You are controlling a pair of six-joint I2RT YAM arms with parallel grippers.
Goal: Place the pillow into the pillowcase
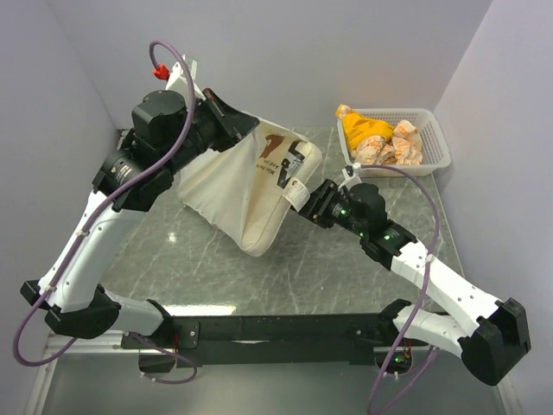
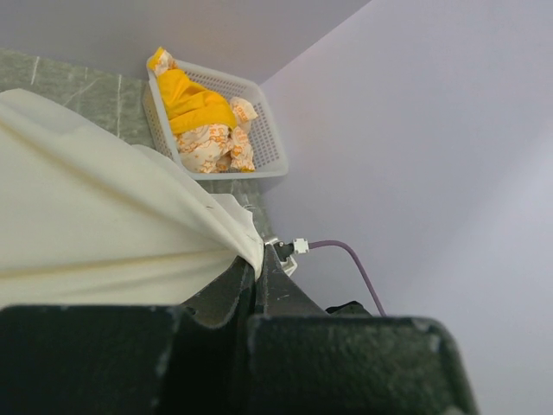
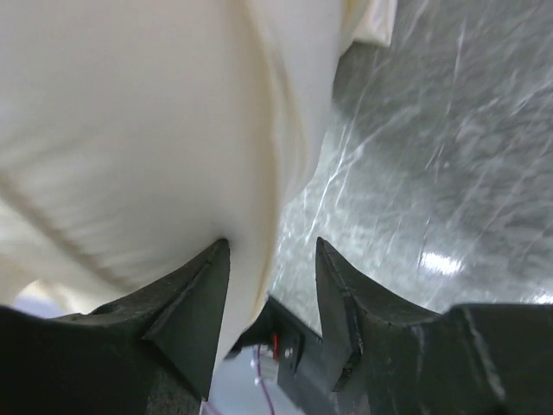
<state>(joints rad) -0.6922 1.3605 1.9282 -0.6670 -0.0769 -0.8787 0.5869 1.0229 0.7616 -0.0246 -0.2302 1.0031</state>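
Top external shows our left gripper [image 1: 246, 123] pinching the pillowcase [image 1: 216, 190] rim high over the bench's [image 1: 199, 268] far-left area, probably to keep its mouth hanging open. We see the pillow [image 1: 289, 154] partly inside, long axis steep, printed end up toward the far edge. Beside it our right gripper [image 1: 304, 197] straddles cloth, jaws apart.

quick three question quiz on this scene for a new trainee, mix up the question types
1. True or false: the left gripper is shut on the pillowcase.
2. The right gripper has its jaws either side of the edge of: A a cup, B the pillow, C a bottle?
3. Fill in: the plain-coloured cloth in the basket is ___.
Key: 1 true; 2 B; 3 yellow.
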